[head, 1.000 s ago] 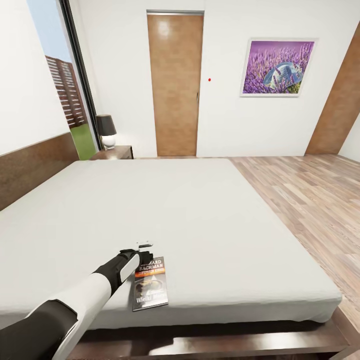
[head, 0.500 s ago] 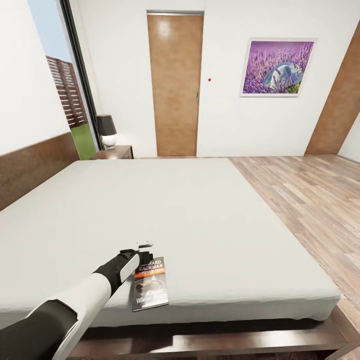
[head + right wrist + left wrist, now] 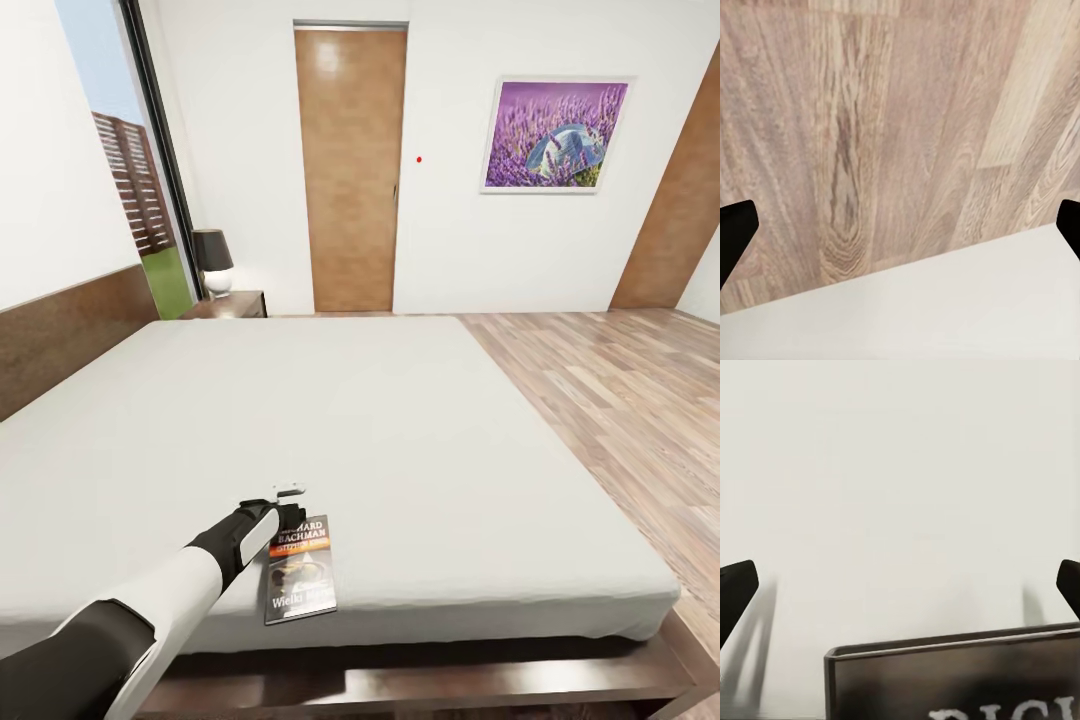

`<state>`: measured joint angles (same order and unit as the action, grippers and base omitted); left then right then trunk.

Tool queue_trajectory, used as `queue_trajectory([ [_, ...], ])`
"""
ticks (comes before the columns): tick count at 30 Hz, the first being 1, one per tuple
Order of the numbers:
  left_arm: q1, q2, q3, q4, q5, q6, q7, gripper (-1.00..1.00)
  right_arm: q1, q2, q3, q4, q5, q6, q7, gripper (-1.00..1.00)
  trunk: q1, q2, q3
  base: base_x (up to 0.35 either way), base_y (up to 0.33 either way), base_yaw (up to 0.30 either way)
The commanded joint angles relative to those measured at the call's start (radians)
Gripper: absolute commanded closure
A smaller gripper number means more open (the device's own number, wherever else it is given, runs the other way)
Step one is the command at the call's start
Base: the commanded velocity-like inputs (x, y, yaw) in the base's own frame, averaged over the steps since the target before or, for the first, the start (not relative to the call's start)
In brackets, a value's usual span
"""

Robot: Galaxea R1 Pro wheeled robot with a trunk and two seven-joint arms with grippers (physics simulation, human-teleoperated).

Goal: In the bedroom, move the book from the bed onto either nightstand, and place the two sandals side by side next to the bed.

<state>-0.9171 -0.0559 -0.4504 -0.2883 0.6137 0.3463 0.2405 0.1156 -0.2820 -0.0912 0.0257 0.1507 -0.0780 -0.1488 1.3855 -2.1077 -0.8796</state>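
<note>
The book [image 3: 300,568] lies flat near the front edge of the bed [image 3: 400,430], dark cover up with an orange band and white lettering. My left gripper [image 3: 289,513] hovers at the book's far left corner. In the left wrist view this gripper [image 3: 900,585] is open, fingers wide apart, with the book's top edge [image 3: 952,671] between them and bare mattress beyond. My right gripper [image 3: 900,225] is open over the wood floor [image 3: 870,127], just off the mattress edge [image 3: 945,307]. The nightstand [image 3: 232,304] stands at the bed's far left corner. The sandals are out of view.
A black-shaded lamp [image 3: 212,262] sits on the nightstand beside the tall window [image 3: 120,170]. A brown door [image 3: 350,170] and a lavender picture [image 3: 555,135] are on the far wall. Plank floor [image 3: 620,390] runs along the bed's right side.
The head view has shifted very slightly. The left arm and the book have not moved.
</note>
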Motion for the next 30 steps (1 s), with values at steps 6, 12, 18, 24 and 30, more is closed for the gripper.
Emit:
queue_trajectory([
  [6, 0.000, 0.001, -0.009, -0.002, 0.012, 0.003, 0.008, -1.00, -0.001, 0.000, -0.009, 0.002, 0.010, -0.006, -0.003, -1.00, 0.000, 0.000, -0.001, -0.069, 0.000, 0.000],
  [12, 0.000, 0.001, -0.009, -0.002, 0.012, 0.003, 0.008, -1.00, -0.001, 0.000, -0.009, 0.002, 0.010, -0.005, -0.003, -1.00, 0.000, 0.000, -0.001, -0.031, 0.000, 0.000],
  [18, 0.000, 0.001, -0.008, -0.002, 0.012, 0.003, 0.008, -1.00, -0.001, 0.001, -0.009, 0.002, 0.010, -0.005, -0.003, -1.00, 0.000, 0.000, -0.001, -0.011, 0.000, 0.000],
  [24, 0.000, 0.001, -0.008, -0.002, 0.012, 0.003, 0.008, -1.00, -0.001, 0.000, -0.009, 0.002, 0.010, -0.006, -0.002, -1.00, 0.000, 0.000, -0.001, -0.004, 0.000, 0.000],
  [30, 0.000, 0.001, -0.009, -0.002, 0.012, 0.003, 0.008, -1.00, -0.001, 0.001, -0.009, 0.002, 0.011, -0.005, -0.002, -1.00, 0.000, 0.000, -0.001, -0.001, 0.000, 0.000],
])
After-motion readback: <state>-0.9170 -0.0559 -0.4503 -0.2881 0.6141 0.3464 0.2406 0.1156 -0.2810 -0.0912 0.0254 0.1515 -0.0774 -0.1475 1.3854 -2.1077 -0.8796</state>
